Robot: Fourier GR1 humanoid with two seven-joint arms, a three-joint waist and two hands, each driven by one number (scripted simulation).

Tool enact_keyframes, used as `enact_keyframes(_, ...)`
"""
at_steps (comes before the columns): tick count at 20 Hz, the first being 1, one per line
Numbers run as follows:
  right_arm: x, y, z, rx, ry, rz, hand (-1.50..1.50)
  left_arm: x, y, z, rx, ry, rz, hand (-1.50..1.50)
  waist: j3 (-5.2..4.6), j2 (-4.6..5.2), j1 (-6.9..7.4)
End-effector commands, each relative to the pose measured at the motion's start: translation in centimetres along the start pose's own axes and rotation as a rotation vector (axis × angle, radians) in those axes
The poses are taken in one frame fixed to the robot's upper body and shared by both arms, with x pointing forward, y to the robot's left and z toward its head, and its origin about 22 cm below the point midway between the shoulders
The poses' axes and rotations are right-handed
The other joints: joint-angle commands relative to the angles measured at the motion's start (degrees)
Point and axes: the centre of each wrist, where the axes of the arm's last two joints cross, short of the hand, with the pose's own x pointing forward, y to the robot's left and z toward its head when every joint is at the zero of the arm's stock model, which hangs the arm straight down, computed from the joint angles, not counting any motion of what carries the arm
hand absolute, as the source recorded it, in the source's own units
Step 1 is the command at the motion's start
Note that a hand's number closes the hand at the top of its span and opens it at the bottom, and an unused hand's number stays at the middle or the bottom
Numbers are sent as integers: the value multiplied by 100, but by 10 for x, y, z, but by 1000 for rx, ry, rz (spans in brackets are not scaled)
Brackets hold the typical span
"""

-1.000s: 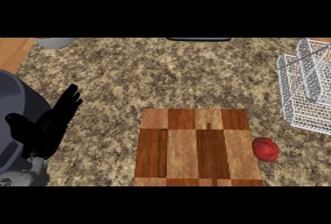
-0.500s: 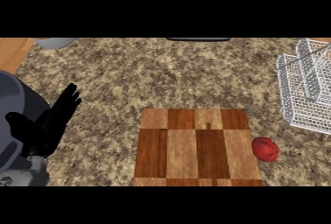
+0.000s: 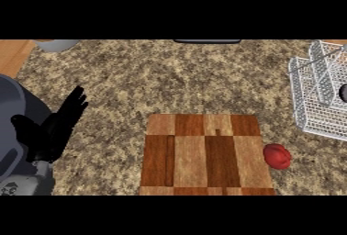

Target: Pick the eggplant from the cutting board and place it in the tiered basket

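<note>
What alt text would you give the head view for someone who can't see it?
A wooden cutting board lies on a speckled stone counter with nothing on it; a dark red rounded object sits just off its right edge. A white wire basket stands at far right, and the open left hand rests at the left.

Plenty of open desk (image 3: pixel 203 78) from 9 round to 1 o'clock of the cutting board (image 3: pixel 207 156). Obstacles: a red thing (image 3: pixel 277 156) just beside the board at 3 o'clock, and the wire basket (image 3: pixel 318 98) at 2 o'clock.
</note>
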Motion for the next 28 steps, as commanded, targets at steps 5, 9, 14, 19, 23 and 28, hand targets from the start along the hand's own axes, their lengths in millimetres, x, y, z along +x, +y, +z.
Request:
enact_keyframes(5, 2, 13, -12, -26, -20, -77, -150, -4, -13, -2, -8, -23, -8, 0, 20, 47, 74)
enact_keyframes(9, 15, -3, -25, -55, 35, -220, -150, 11, 10, 7, 6, -19, 6, 0, 18, 28, 96)
enact_keyframes(14, -2, -15, 0, -124, 86, -445, -150, -7, 8, 8, -18, 7, -11, 0, 21, 42, 51)
enact_keyframes(19, -4, -37, 10, -266, 116, -640, -150, 6, 9, 4, -11, 1, 5, 0, 27, 57, 73)
enact_keyframes(23, 9, -79, 15, -365, 153, -665, -150, 3, -7, -1, -23, -21, 13, 0, 31, 106, 165)
enact_keyframes(28, -1, -120, 68, -508, 206, -642, -150, 16, -4, 3, -24, -34, 5, 0, 50, 127, 209)
